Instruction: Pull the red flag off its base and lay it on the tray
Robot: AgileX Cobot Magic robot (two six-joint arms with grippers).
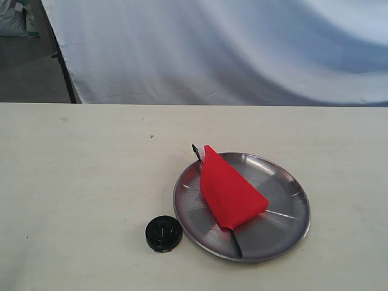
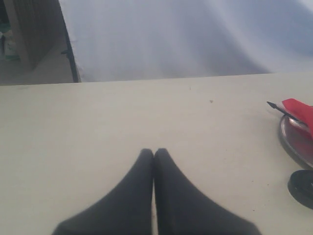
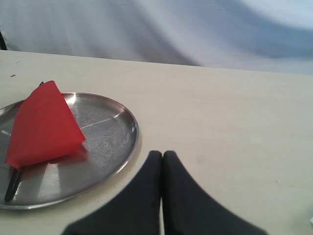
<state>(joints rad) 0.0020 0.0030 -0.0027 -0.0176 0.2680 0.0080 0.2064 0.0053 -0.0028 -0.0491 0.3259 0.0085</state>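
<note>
The red flag (image 1: 230, 189) lies folded across the steel tray (image 1: 285, 233), its black pole running from the far rim to the near rim with the pointed tip sticking out past the far edge. The round black base (image 1: 163, 233) sits on the table just left of the tray, with nothing in its hole. In the right wrist view the flag (image 3: 44, 125) rests on the tray (image 3: 105, 137), and my right gripper (image 3: 162, 155) is shut and empty beside the rim. My left gripper (image 2: 154, 152) is shut over bare table, well apart from the flag (image 2: 299, 110) and base (image 2: 302, 186).
A pale cloth backdrop (image 1: 230, 48) hangs behind the table's far edge. A dark stand leg (image 1: 65, 73) shows at the back left. Neither arm appears in the exterior view.
</note>
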